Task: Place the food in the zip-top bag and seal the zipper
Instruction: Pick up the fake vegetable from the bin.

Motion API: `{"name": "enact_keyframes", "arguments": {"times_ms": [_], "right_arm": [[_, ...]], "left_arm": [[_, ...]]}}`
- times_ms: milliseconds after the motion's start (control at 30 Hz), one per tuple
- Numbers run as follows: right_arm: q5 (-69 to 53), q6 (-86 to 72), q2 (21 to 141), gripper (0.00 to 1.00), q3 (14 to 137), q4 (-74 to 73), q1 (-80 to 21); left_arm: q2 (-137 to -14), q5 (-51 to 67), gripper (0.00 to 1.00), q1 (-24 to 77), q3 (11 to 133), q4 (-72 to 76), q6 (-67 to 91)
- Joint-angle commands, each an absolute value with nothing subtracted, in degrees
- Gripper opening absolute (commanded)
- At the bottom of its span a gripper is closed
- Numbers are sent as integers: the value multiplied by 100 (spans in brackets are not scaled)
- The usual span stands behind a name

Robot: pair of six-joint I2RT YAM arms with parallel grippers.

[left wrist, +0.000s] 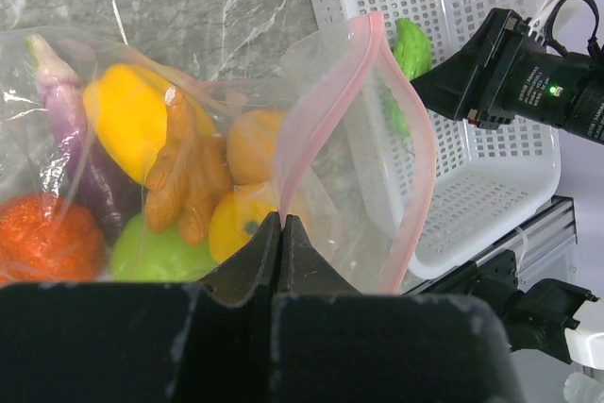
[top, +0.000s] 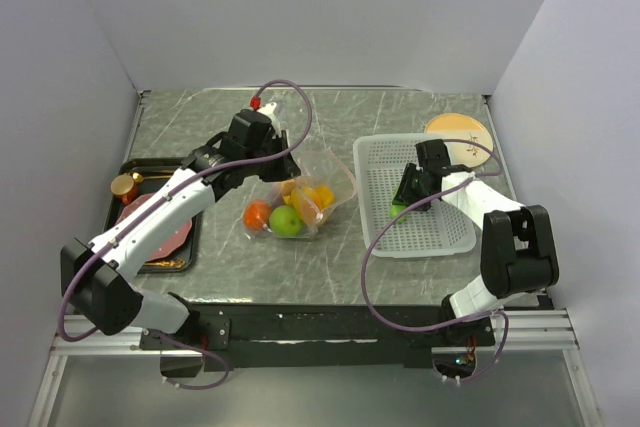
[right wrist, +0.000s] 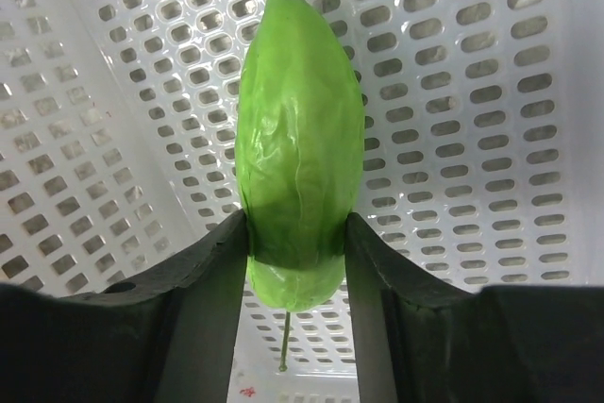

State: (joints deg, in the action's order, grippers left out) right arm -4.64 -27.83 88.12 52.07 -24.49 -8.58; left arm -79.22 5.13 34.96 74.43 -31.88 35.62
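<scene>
My left claw [left wrist: 281,226] is shut tight, tips pinched on the pink zipper [left wrist: 418,162] at the near edge of the bag [left wrist: 330,129] mouth, bottom center of the left wrist view. The mouth gapes open and the strip loops up toward the top center of that frame.

Inside the bag, at left in that view:
- tomato [left wrist: 45,238], lower left
- green apple [left wrist: 156,254] next to it
- yellow pepper [left wrist: 130,110] above
- eggplant [left wrist: 64,106] along the left side
- mango [left wrist: 253,143] near the middle
- a knobby tan piece [left wrist: 184,172] lying over them

In the top view the bag [top: 318,179] sits mid-table, just left of the white basket [top: 380,162].

My right claw [right wrist: 297,238] is partly open, with both fingers [right wrist: 219,261] touching the sides of the cucumber [right wrist: 300,129], gripping its lower end. The cucumber points up the frame, over the basket floor [right wrist: 472,92]. I can't tell whether it's lifted or resting.
</scene>
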Motion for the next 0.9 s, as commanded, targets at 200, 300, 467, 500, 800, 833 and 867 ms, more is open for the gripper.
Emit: {"name": "enact_keyframes", "arguments": {"times_ms": [200, 300, 467, 500, 800, 833, 867], "right_arm": [[-615, -2874, 8350, 22, 5265, -2347, -870], [-650, -2892, 8218, 18, 5256, -2355, -870], [-712, -2918, 7946, 16, 5300, -2435, -870], [-738, -2927, 7884, 16, 5317, -2469, -879], [-1528, -3111, 6681, 16, 5414, -2154, -879], [-1608, -3129, 6593, 16, 5458, -2110, -914], [-1722, -3129, 6461, 16, 5510, -2101, -949]], "left_arm": [[-7761, 633, 1, 3507, 7506, -2953, 3480], [-7734, 615, 1, 3507, 7471, -2953, 3489], [-7726, 624, 1, 3507, 7427, -2971, 3489], [-7726, 633, 1, 3507, 7427, -2971, 3489], [-7770, 633, 1, 3498, 7488, -2971, 3489], [-7778, 650, 1, 3507, 7488, -2962, 3489], [-7778, 668, 1, 3507, 7488, -2953, 3498]]}}
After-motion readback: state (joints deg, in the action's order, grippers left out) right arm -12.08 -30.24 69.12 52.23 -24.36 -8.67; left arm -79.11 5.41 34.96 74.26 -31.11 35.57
